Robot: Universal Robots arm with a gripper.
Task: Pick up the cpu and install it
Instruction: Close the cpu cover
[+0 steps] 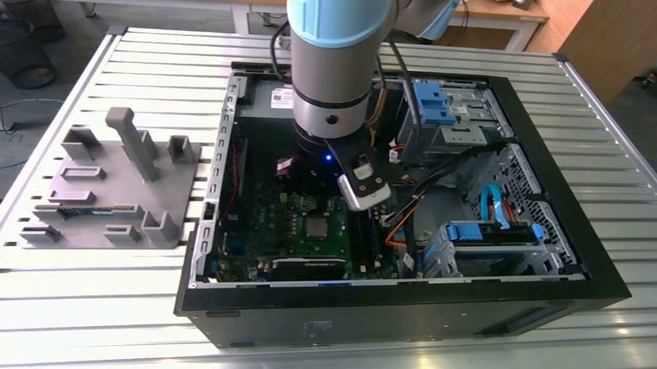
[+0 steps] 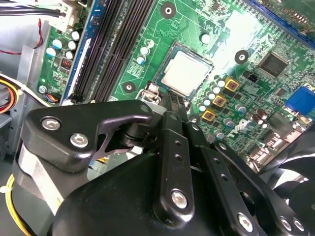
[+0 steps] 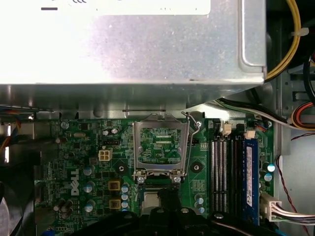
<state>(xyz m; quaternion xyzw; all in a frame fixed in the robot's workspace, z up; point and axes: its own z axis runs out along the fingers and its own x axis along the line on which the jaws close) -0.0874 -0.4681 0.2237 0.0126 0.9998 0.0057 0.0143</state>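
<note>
A robot arm reaches down into an open computer case on a slatted table. In the second wrist view, the cpu lies flat in its socket on the green motherboard. The gripper hovers just beside the chip's edge, its tips drawn narrow and holding nothing. In the first wrist view, the metal socket frame stands hinged open. The placing step looks done but the chip is unclamped. Any move now calls for a clean path that doesn't nudge the chip.
</note>
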